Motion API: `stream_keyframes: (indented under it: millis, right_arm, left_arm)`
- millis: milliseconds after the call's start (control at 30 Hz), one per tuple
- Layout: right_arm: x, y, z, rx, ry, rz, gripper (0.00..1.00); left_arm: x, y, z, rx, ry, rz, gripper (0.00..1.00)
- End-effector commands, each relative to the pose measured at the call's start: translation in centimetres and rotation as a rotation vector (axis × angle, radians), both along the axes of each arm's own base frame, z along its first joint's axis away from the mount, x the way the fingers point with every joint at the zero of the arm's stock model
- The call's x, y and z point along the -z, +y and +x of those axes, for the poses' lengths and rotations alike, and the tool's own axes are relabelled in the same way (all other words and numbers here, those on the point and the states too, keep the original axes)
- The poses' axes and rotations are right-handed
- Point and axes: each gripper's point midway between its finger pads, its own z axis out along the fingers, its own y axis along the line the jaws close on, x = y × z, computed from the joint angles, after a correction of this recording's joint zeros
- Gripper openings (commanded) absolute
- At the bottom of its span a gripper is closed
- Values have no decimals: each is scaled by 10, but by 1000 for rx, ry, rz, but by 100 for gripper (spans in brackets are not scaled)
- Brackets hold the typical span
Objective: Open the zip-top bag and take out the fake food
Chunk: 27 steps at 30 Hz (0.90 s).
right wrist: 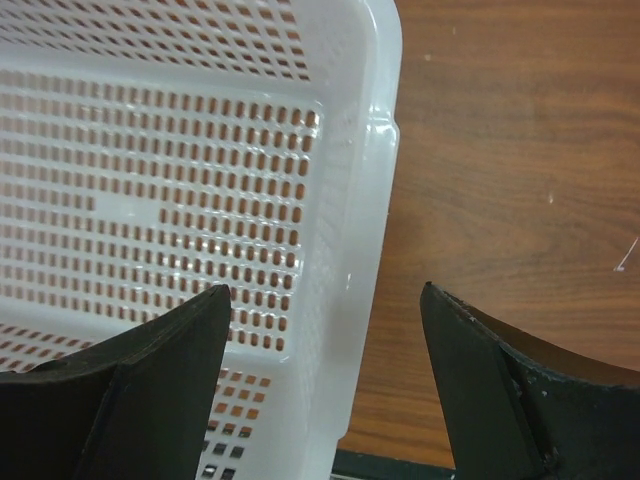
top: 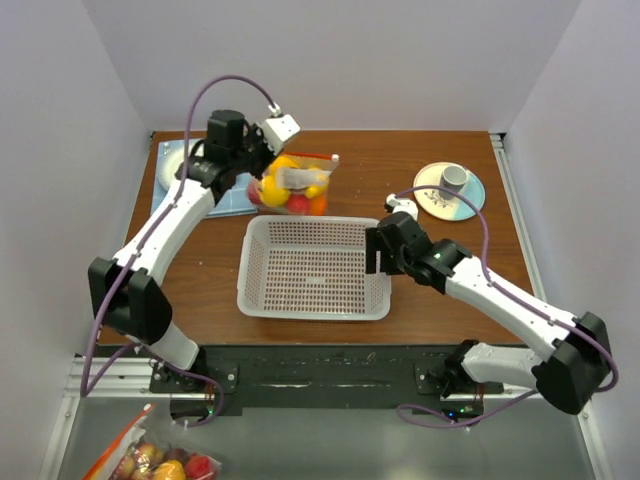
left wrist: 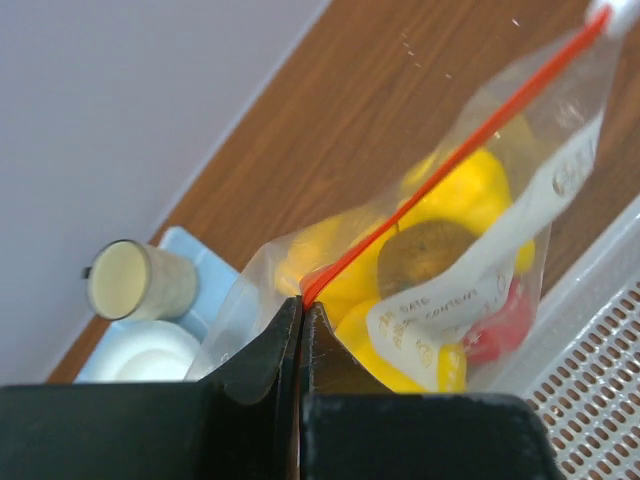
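The zip-top bag (top: 292, 185), clear with an orange-red zip strip (left wrist: 470, 140), lies behind the white basket. Yellow, brownish and red fake food (left wrist: 450, 260) shows inside it. My left gripper (left wrist: 302, 305) is shut on the bag's corner at the end of the zip strip; in the top view it sits at the bag's left end (top: 262, 172). My right gripper (right wrist: 325, 295) is open and empty, its jaws standing either side of the white basket's right rim; in the top view it is at the basket's right side (top: 378, 250).
The white perforated basket (top: 300, 232) sits mid-table. A blue plate (left wrist: 215, 275) with a cream cup (left wrist: 125, 282) is at the far left. A plate with a grey cup (top: 452, 180) is at the far right. Another bag of fake food (top: 150, 460) lies below the table front.
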Motion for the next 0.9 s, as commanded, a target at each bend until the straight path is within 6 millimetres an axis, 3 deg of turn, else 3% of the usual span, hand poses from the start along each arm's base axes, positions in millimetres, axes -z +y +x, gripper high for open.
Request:
stream_keyframes:
  millis: [0, 167, 267, 333, 367, 400, 467, 500, 567, 600, 700, 867]
  right_arm:
    - [19, -1, 9, 64, 30, -37, 81]
    - [19, -3, 21, 86, 11, -89, 80]
    - [19, -9, 30, 115, -10, -138, 72]
    - [19, -11, 37, 131, -17, -175, 63]
    - [20, -16, 40, 145, -26, -215, 59]
    - [19, -16, 45, 152, -28, -238, 51]
    - [17, -24, 51, 181, -34, -291, 47]
    - [11, -23, 55, 190, -46, -295, 47]
    - [12, -25, 59, 195, -38, -327, 47]
    - [7, -26, 63, 206, -53, -336, 48]
    - [2, -36, 68, 236, -66, -358, 49]
    - [-4, -67, 78, 305, -64, -362, 49]
  left_arm:
    - [-105, 33, -18, -58, -213, -37, 0]
    - [-113, 67, -50, -103, -203, 7, 0]
    - [-116, 97, -75, -157, -225, 51, 0]
    - [-100, 114, -85, -180, -194, 90, 0]
    - [-101, 127, -94, -207, -201, 99, 0]
    - [-85, 134, -99, -213, -172, 131, 0]
    - [-77, 144, -116, -231, -164, 158, 0]
    - [-58, 146, -122, -223, -132, 186, 0]
    - [-53, 153, -134, -239, -143, 211, 0]
    - [-40, 156, -137, -251, -121, 227, 0]
    - [-27, 164, -141, -277, -103, 256, 0]
    - [-17, 169, -137, -304, -80, 264, 0]
